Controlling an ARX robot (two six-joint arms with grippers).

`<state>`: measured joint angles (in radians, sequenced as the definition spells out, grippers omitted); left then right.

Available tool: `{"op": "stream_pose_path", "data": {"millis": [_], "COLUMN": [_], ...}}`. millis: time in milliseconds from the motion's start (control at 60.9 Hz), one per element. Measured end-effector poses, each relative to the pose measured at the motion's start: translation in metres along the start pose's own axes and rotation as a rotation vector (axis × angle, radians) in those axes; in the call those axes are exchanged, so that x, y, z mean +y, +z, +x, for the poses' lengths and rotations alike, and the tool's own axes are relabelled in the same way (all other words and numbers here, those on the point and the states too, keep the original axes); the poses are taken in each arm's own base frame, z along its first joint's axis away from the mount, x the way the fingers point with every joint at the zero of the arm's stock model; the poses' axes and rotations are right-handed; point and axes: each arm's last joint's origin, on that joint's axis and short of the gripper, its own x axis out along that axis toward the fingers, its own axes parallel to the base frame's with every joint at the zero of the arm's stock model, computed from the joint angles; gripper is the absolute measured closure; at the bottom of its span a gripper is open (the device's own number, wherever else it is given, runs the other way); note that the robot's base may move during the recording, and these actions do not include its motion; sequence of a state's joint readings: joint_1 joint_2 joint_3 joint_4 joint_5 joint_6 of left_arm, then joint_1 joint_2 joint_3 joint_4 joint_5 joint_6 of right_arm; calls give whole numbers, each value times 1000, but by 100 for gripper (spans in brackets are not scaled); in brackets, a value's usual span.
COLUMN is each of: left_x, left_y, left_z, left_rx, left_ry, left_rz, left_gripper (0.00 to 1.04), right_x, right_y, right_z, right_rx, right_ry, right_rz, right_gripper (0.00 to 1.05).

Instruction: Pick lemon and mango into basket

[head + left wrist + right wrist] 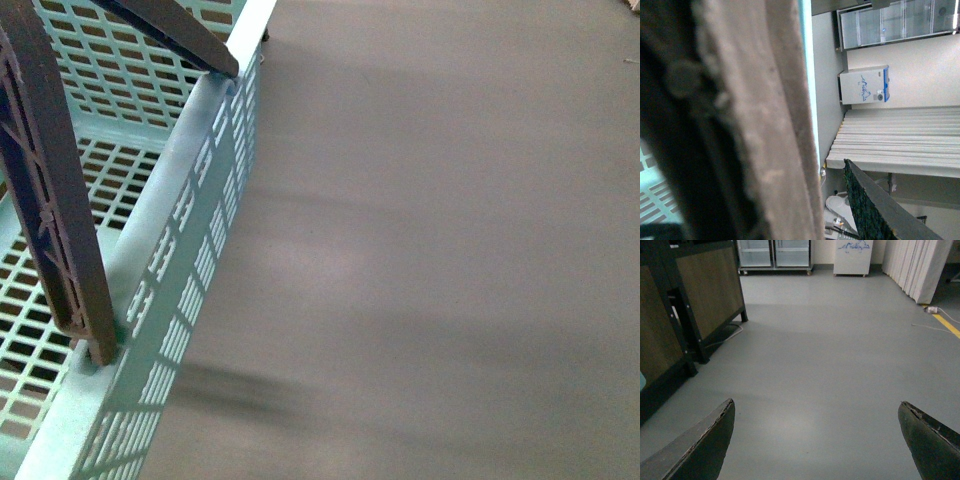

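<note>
Both the lemon and the mango were out of sight, the basket (190, 250) hung above the floor (450, 250), empty where visible, the right jaws gaped empty, the left jaws' state was unclear, so picking seemingly awaited finding the lemon.

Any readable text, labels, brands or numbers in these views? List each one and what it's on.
No text can be read in any view.
White cabinet: blue mountain-like logo, any lettering too blurred to read.
Basket: no label or print shows.
</note>
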<state>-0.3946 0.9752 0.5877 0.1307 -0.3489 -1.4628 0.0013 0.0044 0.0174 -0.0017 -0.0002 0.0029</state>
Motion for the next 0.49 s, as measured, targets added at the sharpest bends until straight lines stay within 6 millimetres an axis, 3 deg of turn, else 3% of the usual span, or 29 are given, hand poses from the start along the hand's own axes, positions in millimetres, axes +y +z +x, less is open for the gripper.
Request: {"op": "stream_pose_path", "data": {"millis": [492], "left_x": [0], "left_y": [0], "left_z": [0], "left_rx": [0], "left_ry": [0], "left_rz": [0], "left_gripper": [76], "right_x": [0], "right_y": [0], "right_z": [0], "right_rx": [0], "right_ry": [0], "right_rz": [0], "right_gripper": [9]}}
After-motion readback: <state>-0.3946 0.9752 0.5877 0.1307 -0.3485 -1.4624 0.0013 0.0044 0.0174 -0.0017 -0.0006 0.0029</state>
